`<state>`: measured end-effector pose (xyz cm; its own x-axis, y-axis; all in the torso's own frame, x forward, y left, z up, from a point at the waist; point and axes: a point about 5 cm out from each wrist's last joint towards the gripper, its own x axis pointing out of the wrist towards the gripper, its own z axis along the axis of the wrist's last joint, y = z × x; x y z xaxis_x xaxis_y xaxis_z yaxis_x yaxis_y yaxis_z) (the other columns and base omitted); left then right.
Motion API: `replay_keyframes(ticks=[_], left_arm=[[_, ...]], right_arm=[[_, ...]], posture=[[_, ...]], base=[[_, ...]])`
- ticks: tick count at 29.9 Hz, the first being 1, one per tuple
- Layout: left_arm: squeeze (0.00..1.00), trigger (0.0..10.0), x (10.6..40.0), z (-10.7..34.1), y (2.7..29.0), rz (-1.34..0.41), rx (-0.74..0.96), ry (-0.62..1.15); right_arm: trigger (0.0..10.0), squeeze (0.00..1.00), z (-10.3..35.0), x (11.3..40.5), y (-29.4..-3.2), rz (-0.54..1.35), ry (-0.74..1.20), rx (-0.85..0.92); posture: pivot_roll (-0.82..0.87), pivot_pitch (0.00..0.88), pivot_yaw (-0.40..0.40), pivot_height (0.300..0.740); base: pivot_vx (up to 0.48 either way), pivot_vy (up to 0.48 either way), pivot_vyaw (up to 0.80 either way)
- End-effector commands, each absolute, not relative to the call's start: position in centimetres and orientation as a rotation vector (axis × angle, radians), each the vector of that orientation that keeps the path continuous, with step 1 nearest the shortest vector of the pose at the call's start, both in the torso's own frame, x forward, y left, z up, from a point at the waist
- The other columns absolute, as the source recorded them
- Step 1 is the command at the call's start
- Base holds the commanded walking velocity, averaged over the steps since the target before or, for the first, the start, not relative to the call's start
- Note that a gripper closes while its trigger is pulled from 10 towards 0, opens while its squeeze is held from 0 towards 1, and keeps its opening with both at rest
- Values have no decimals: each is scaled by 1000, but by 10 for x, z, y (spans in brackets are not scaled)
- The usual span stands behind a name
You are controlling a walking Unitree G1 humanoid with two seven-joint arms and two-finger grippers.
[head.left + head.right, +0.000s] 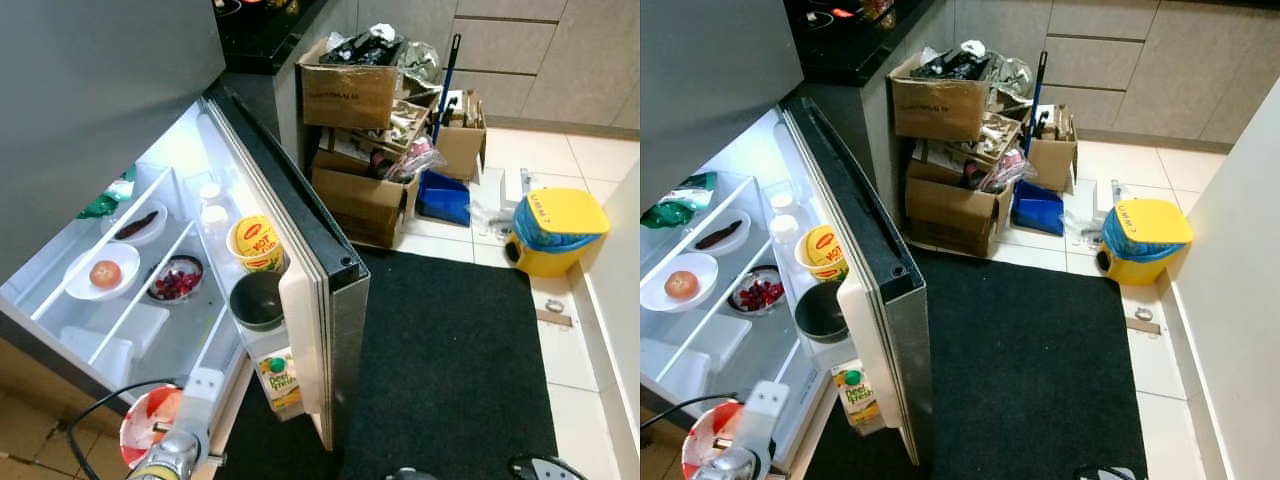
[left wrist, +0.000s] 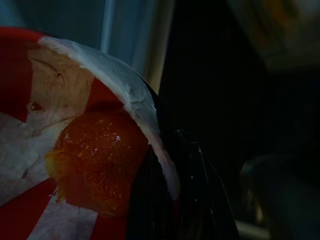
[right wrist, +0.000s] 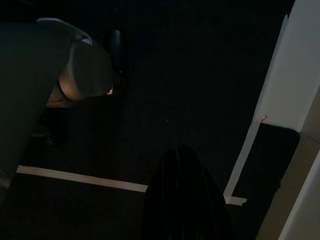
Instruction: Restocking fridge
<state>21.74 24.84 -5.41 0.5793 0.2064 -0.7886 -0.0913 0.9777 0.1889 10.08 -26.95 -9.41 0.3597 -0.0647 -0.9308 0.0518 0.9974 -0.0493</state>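
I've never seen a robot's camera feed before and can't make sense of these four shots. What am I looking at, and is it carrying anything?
This is a two-armed robot restocking a fridge. The two bright pictures come from the paired cameras on its head, looking down at the same scene. The open fridge is on its left; the shelves hold a plate with a tomato and a bowl of red berries. The door racks hold a yellow tub, a dark bowl and a juice carton. A black mat, cardboard boxes and a yellow bin are on the floor.

The two dark pictures come from wrist cameras. The left tool holds a red-and-white bowl with something orange in it. The right arm hangs idle.
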Motion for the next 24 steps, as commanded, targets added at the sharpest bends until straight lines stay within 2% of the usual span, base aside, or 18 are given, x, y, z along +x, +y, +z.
replay_keyframes(ticks=[1, 4, 8, 9, 14, 18, 22, 24], left_arm=[[0, 10000, 242, -34, 255, 209, 88, 801], [0, 10000, 272, -15, 238, 136, 31, 671], [0, 10000, 290, -2, 223, 76, 27, 606], [0, 10000, 302, 7, 210, 26, 19, 558], [0, 10000, 315, 17, 193, -51, 47, 516], [0, 10000, 329, 32, 167, -202, 125, 463], [0, 10000, 333, 38, 157, -266, 160, 433], [0, 10000, 336, 44, 138, -365, 197, 392]], right_arm=[[10000, 0, -95, 98, -268, -76, 1208, -9], [10000, 0, -95, 97, -268, -75, 1209, -12], [10000, 0, -95, 98, -269, -76, 1208, -13], [10000, 0, -95, 98, -269, -76, 1208, -15], [10000, 0, -95, 97, -269, -76, 1209, -16], [10000, 0, -95, 96, -269, -76, 1212, -18], [10000, 0, -95, 96, -270, -76, 1213, -18], [10000, 0, -95, 96, -269, -77, 1213, -17]], posture=[[-44, 65, 18, 740], [-44, 65, 18, 740], [-46, 63, 16, 740], [-48, 63, 17, 740], [-48, 63, 17, 740], [-52, 64, 15, 740], [-51, 64, 17, 740], [-51, 64, 17, 740]], base=[[0, 0, 0], [0, 0, 0], [0, 0, 0], [0, 0, 0], [0, 0, 0], [0, 0, 0], [0, 0, 0], [0, 0, 0]])
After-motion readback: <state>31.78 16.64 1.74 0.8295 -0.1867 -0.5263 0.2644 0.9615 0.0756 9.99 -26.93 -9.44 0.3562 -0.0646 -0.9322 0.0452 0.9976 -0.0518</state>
